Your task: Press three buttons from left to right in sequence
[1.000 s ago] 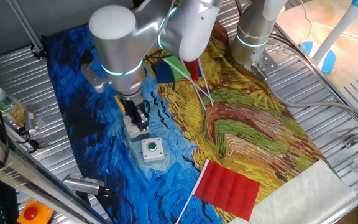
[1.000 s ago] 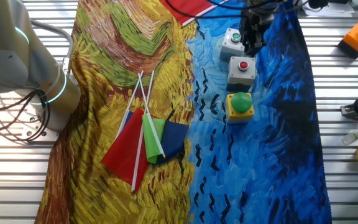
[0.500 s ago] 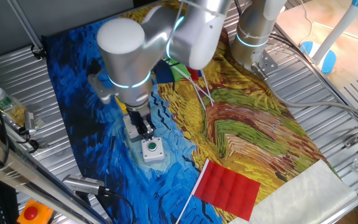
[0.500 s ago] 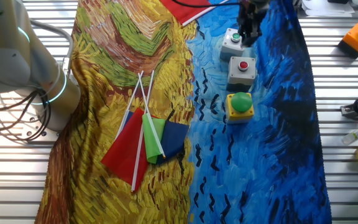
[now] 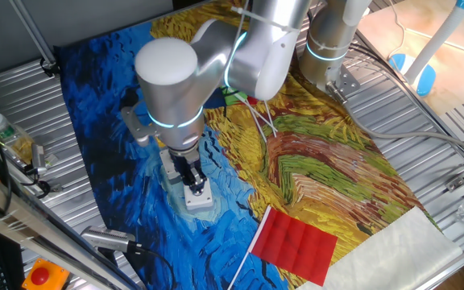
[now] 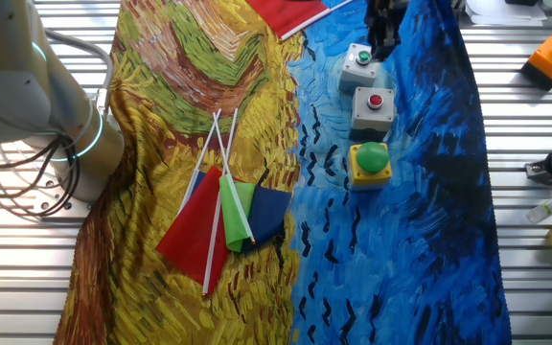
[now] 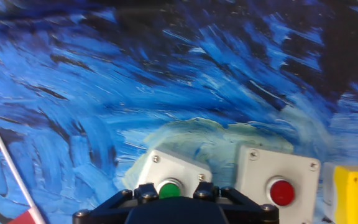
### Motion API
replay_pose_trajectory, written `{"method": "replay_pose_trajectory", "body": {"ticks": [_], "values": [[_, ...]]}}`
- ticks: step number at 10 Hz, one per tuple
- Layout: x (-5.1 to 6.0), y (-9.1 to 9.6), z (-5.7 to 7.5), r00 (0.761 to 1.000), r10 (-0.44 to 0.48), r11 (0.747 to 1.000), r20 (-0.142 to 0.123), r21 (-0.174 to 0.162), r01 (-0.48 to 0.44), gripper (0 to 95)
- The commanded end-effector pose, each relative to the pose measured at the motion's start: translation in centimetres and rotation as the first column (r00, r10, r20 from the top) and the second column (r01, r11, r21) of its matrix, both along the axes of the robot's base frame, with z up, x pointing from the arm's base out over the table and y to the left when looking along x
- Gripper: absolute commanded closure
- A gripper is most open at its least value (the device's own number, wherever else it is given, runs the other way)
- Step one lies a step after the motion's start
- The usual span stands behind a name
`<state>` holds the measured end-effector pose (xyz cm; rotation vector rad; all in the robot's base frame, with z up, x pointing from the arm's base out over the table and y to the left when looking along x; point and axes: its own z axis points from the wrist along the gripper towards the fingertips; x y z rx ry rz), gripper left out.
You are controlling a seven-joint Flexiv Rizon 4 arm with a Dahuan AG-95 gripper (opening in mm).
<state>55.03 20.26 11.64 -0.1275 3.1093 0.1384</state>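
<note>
While the silver arm leans low over the painted blue-and-yellow cloth (image 6: 209,86), its black two-finger gripper (image 5: 193,179) stands right above the grey square box with the small green button (image 7: 169,188), the fingers coming down onto the top of that box (whether the tips are apart or together I cannot tell, since no view shows them clearly). In the hand view the small green button sits just ahead of the gripper body, with the grey square box with the red button (image 7: 281,191) just beside it to the right and the yellow box with the big green dome (image 6: 370,160) beyond that, at the edge of the picture. A red paper flag (image 5: 295,242) lies on the cloth, well apart from the fingers.
</note>
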Motion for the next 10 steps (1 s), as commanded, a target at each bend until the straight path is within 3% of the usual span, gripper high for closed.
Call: {"method": "replay_pose_trajectory", "body": {"ticks": [1, 7, 10], "values": [[-0.16, -0.08, 0.11, 1.000, 0.001, 1.000, 0.002, 0.002, -0.001, 57.0], [-0.16, -0.08, 0.11, 1.000, -0.010, 1.000, 0.003, 0.003, 0.010, 57.0], [-0.16, -0.08, 0.11, 1.000, -0.026, 0.999, 0.012, -0.021, 0.026, 57.0]]}}
